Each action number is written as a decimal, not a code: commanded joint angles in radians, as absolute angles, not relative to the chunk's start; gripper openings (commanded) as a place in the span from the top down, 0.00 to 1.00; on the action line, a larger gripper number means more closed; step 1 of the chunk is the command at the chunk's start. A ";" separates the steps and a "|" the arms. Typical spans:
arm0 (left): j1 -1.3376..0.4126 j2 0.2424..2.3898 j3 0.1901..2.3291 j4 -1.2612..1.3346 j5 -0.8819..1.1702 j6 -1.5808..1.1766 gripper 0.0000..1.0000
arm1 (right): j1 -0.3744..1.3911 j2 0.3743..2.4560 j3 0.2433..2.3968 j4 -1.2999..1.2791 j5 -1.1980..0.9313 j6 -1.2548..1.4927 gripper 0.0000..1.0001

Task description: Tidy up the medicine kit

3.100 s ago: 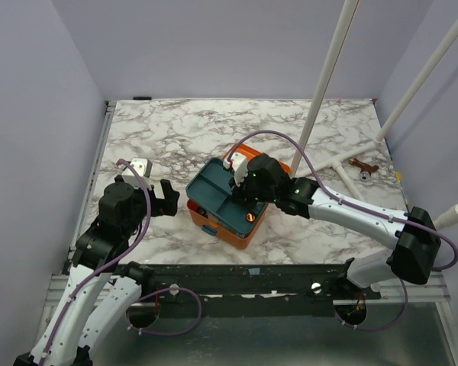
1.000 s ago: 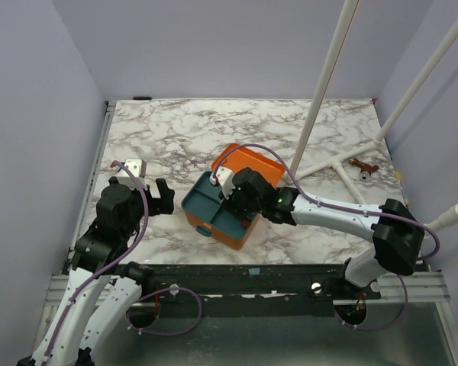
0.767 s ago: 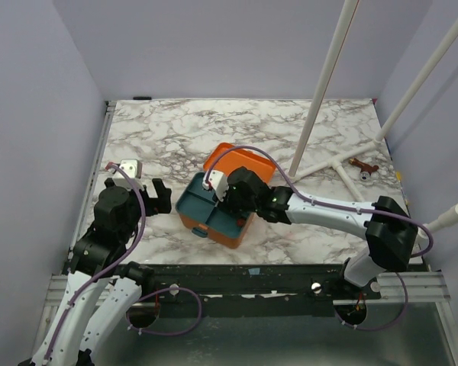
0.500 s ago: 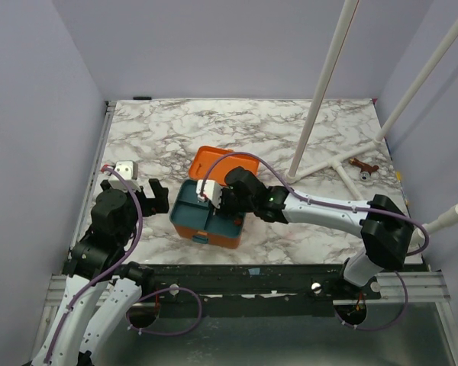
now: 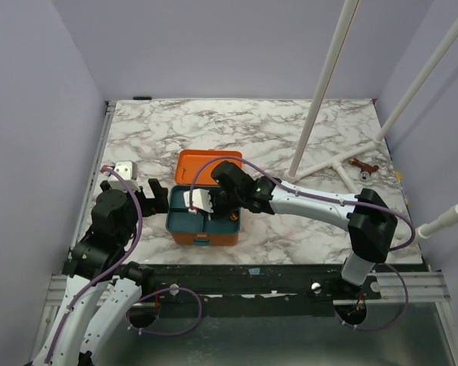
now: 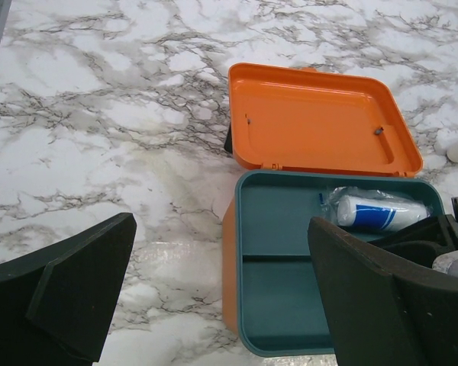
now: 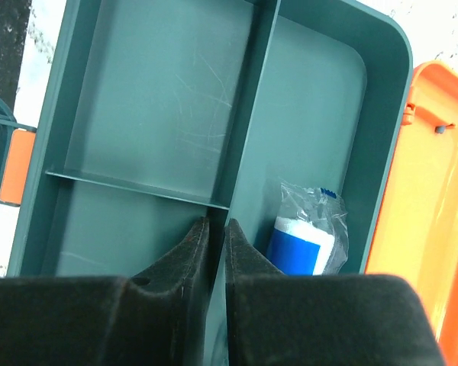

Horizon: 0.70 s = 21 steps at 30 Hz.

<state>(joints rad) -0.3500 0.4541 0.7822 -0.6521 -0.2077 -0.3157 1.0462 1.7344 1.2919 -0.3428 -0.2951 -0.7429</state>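
Note:
The medicine kit is an orange box standing open near the table's front left, its lid laid back flat. A dark teal compartment tray sits in it. My right gripper reaches into the tray and is shut on the tray's divider; the right wrist view shows the fingertips pinching that wall. A wrapped blue-and-white bandage roll lies in the compartment beside it. My left gripper is open and empty just left of the kit, not touching it.
A small grey-white camera housing sits on my left wrist. Two white poles slant up at the right, with a brown fitting near their base. Walls close in the left, back and right.
My right gripper has dragged the kit leftward and turned it square to the table's front edge. The left gripper has drawn back slightly to the left and stays open.

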 commanded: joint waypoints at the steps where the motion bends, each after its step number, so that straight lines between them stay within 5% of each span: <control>1: -0.343 0.436 0.770 -0.638 -0.209 -0.321 0.02 | 1.061 1.797 1.271 -0.558 -0.281 -0.823 0.86; 21: -0.343 0.427 0.771 -0.639 -0.205 -0.319 0.02 | 1.056 1.560 1.232 -0.453 -0.108 -0.726 0.71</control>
